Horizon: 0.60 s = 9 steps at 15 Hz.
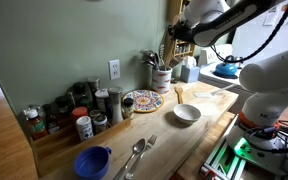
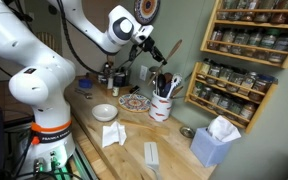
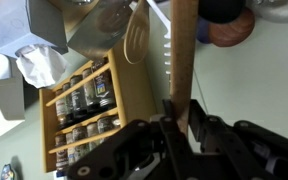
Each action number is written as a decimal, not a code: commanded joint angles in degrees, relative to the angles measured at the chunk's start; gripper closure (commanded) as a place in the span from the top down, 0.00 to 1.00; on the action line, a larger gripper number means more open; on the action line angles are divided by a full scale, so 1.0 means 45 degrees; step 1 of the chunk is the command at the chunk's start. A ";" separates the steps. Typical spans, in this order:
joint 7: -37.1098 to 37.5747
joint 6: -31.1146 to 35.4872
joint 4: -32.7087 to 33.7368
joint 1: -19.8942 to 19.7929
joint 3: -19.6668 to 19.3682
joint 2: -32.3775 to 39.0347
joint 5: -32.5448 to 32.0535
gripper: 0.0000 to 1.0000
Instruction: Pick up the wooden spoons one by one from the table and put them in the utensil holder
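My gripper (image 2: 150, 46) is shut on the straight handle of a wooden spoon (image 3: 182, 60) and holds it in the air above the utensil holder (image 2: 162, 106). The spoon sticks out to the side past the fingers (image 2: 171, 47). The holder is a pale crock with several utensils standing in it, by the wall in an exterior view (image 1: 161, 77). Another wooden spoon (image 1: 179, 95) lies on the light-wood table (image 1: 209, 125) in front of the holder. In the wrist view the fingers (image 3: 181, 118) clamp the handle from both sides.
A white bowl (image 1: 187, 114), a patterned plate (image 1: 141, 100), a blue bowl (image 1: 92, 160) and a metal spoon and fork lie on the table. Spice jars (image 1: 79, 112) stand along the wall. A wooden spice rack (image 2: 249, 55) hangs close to the holder. A tissue box (image 2: 216, 140) stands near the edge.
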 commanded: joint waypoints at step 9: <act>-0.2467 0.3550 0.0056 -0.5555 0.5362 0.0263 0.3778 0.05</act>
